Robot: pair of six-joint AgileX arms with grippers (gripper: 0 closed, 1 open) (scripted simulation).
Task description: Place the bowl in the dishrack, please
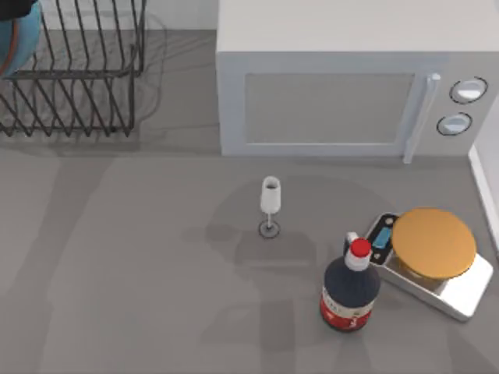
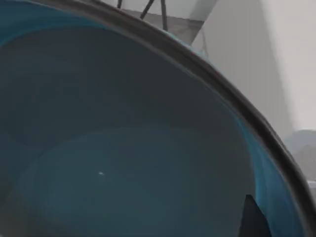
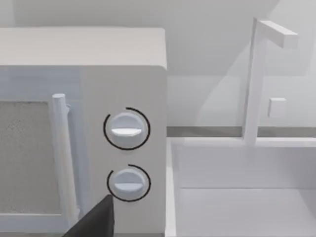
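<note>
The blue bowl [image 1: 17, 43] with its thin orange-red rim stands on edge at the left end of the black wire dishrack [image 1: 86, 86], in the table's far left corner. The rack's tines cross behind it. My left gripper [image 1: 22, 5] shows as a dark shape just above the bowl and appears shut on its rim. In the left wrist view the bowl's glossy blue inside [image 2: 123, 148] is very close, with one dark fingertip [image 2: 253, 219] over it and rack wires [image 2: 157, 11] beyond the rim. My right gripper [image 3: 96, 219] is parked, facing the microwave's knobs.
A white microwave [image 1: 335, 101] stands at the back, right of the rack. A small wine glass [image 1: 270, 204] stands mid-table. A dark bottle with a red cap [image 1: 351, 288] and a scale with a round orange top [image 1: 433, 243] sit at the front right.
</note>
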